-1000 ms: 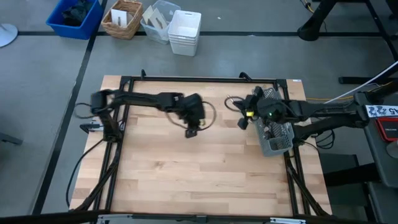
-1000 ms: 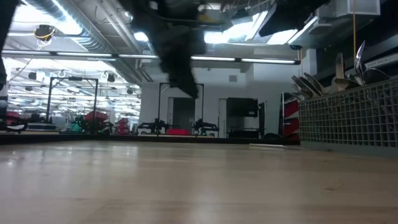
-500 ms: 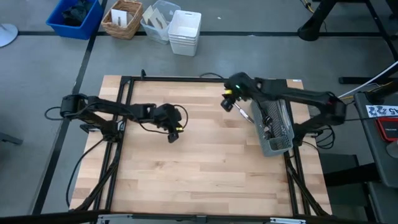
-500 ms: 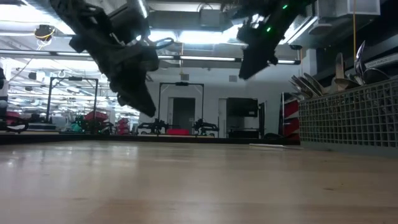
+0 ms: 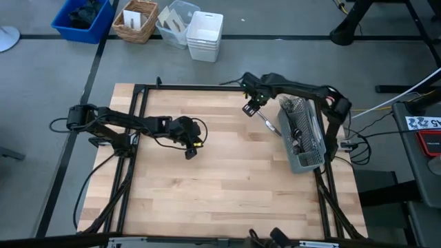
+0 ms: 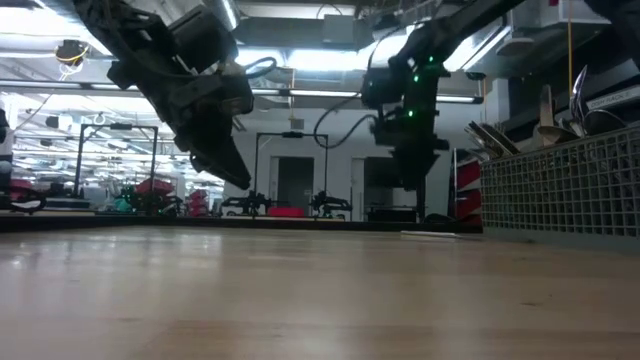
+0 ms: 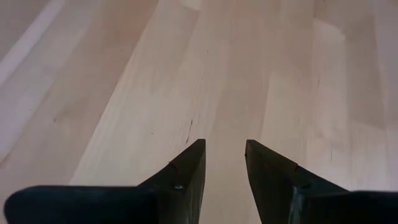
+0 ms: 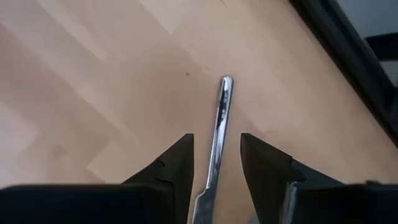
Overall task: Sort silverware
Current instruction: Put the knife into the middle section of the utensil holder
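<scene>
Silverware knife point(image 8: 216, 134) lies on the table between the right gripper's point(image 8: 216, 149) parted, empty jaws.

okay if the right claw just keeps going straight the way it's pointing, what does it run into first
Most likely the single piece of silverware lying on the table: it lies in line with the gap of the open right claw. How far above it the claw hangs is unclear.
</scene>
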`<state>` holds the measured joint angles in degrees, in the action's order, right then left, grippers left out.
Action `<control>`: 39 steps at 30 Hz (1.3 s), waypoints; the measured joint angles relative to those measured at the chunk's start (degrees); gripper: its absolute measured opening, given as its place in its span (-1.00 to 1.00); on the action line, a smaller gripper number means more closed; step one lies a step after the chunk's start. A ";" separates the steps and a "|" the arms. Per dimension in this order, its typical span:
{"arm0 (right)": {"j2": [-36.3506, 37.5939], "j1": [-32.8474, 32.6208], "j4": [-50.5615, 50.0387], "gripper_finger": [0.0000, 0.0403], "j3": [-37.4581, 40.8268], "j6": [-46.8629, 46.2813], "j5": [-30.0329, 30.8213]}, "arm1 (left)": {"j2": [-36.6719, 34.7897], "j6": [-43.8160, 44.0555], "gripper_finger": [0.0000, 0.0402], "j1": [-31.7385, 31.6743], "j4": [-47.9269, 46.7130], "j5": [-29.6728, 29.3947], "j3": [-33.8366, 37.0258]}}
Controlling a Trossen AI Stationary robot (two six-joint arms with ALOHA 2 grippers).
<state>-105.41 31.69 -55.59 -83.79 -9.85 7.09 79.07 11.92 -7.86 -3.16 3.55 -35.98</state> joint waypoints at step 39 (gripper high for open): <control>-12.24 1.28 -1.18 -0.34 0.65 2.86 11.30 | 0.02 -0.39 -0.48 0.02 0.85 0.02 -0.01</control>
<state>-117.64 32.97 -56.78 -83.14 -6.98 18.38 79.09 11.53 -7.84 -2.31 3.57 -35.99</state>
